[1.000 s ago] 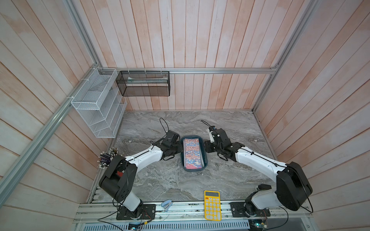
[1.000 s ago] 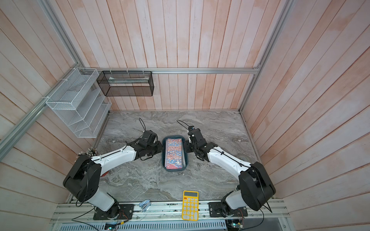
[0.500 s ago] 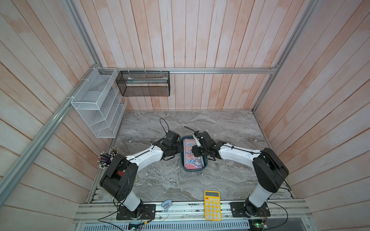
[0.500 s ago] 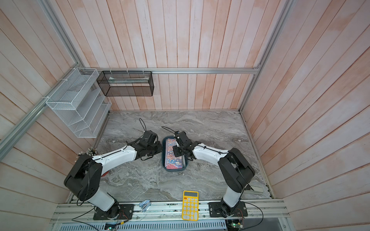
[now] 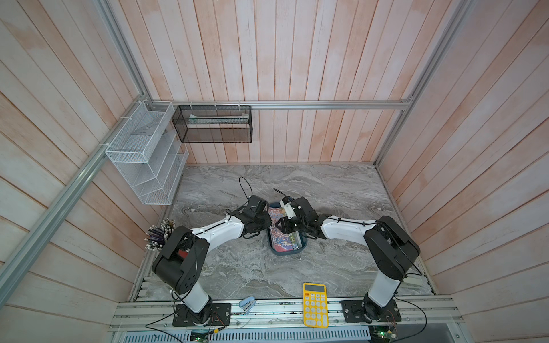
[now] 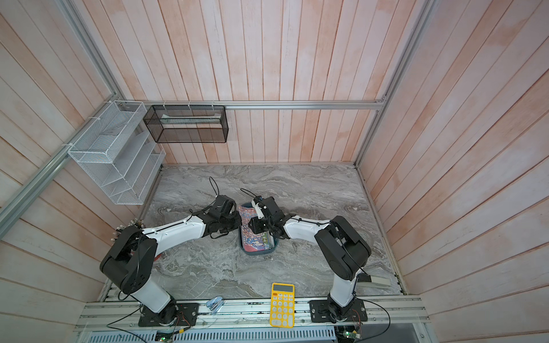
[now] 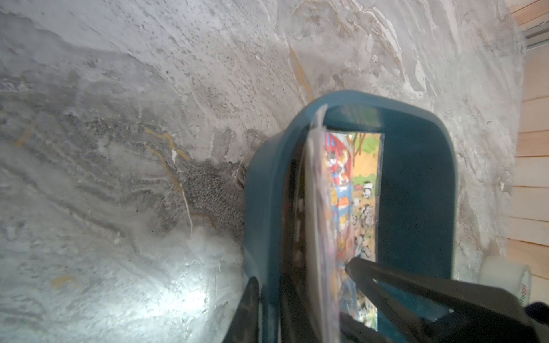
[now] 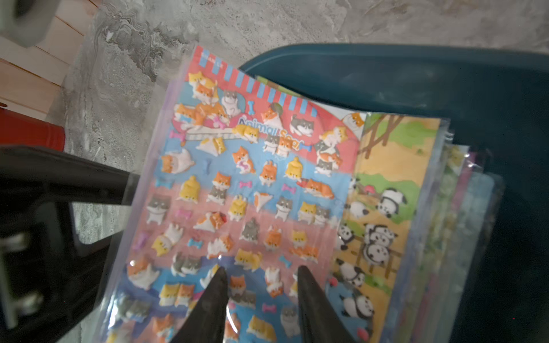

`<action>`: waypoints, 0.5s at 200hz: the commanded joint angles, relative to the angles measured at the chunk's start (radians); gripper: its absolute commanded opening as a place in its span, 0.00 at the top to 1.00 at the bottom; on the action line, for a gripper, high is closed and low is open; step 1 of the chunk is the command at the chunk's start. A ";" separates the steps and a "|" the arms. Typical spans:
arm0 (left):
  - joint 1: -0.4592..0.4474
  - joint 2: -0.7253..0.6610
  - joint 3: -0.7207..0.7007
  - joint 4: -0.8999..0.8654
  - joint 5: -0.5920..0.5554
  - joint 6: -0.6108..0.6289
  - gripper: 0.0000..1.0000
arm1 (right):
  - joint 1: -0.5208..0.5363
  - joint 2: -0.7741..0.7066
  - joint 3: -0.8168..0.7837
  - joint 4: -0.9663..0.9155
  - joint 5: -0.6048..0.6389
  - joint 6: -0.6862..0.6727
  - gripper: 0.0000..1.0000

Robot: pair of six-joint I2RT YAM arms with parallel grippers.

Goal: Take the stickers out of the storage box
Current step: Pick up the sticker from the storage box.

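Yellow calculator (image 5: 315,304) and blue stapler (image 5: 248,304) on the front rail, pens (image 5: 157,234) by the left wall. White wire rack (image 5: 145,154) and black mesh basket (image 5: 212,124) hang on wood walls. Tape roll (image 7: 505,279) on marble table (image 5: 326,193).

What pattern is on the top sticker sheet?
The sheet has tiny cartoon animals on red, blue and pink bands; best in the right wrist view.

Robot test cell dressed as an office nook: plank walls (image 5: 267,59) and aluminium rails (image 5: 297,104) are enclosing a marble-look worktop (image 5: 237,267); a white wire rack (image 5: 145,160), black mesh basket (image 5: 212,127), yellow calculator (image 5: 315,304), stapler (image 5: 247,304) and pens (image 5: 159,234) are furnishing it.
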 commanded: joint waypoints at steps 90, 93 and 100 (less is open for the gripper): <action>0.010 -0.149 0.033 -0.042 -0.099 0.000 0.77 | 0.013 -0.105 -0.058 -0.076 0.189 0.029 0.67; 0.010 -0.151 0.031 -0.041 -0.100 0.000 0.77 | 0.013 -0.104 -0.054 -0.081 0.188 0.028 0.67; 0.010 -0.154 0.028 -0.038 -0.100 -0.003 0.77 | 0.013 -0.102 -0.046 -0.091 0.184 0.026 0.65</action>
